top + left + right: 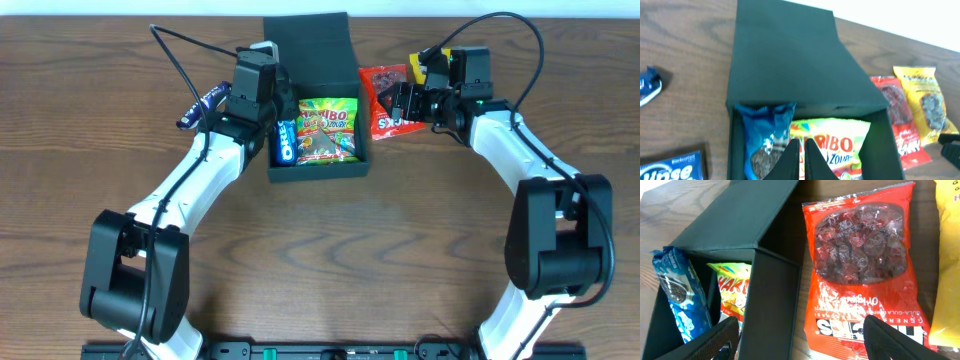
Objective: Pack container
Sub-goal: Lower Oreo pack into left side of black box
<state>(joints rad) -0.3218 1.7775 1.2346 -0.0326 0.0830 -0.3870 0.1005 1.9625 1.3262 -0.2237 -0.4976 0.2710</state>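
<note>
The dark green-black square container (318, 172) stands open at the table's back middle, its flap lid (308, 50) raised behind. Inside lie a blue Oreo packet (285, 143) and a Haribo bag (328, 130). My left gripper (262, 104) is shut and empty over the container's left part; its tips (800, 150) hang over the Oreo packet (765, 140) and Haribo bag (835, 142). My right gripper (400, 100) is open wide above a red Hacks candy bag (385, 100), beside the container's right wall (772, 305). The red bag (860, 265) lies flat on the table.
A yellow snack bag (440, 62) lies right of the red bag and shows in the right wrist view (945, 265). Blue packets (200, 105) lie left of the container, seen in the left wrist view as a wrapper (649, 85) and a packet (671, 167).
</note>
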